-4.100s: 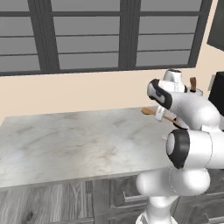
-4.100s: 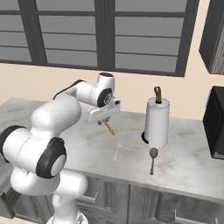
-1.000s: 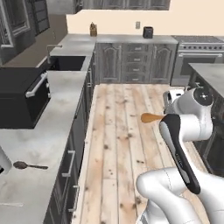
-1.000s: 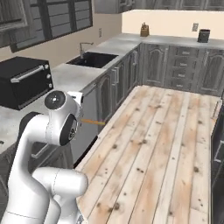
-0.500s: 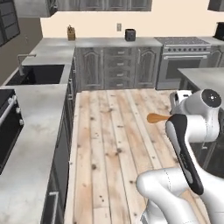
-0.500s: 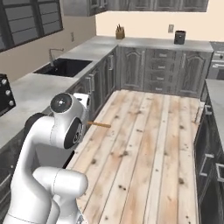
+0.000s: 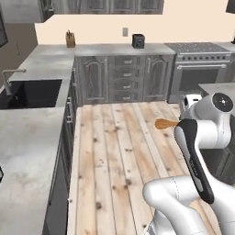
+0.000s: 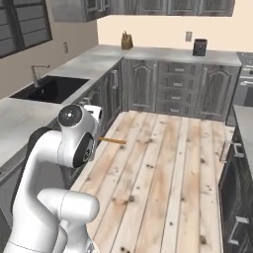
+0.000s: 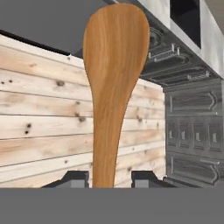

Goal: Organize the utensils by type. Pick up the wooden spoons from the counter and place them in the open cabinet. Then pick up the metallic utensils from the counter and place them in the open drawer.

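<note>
Since half a second back our base has swung on round, so the far cabinets and plank floor now sit squarer ahead; nothing on the counter itself moved. Our jaws hold a wooden spoon by its handle, bowl pointing away over the floor, carried beside the arm. We judge this a transit: no spoon is shelved in these views, and the metal pieces and drawer are yet to come.
</note>
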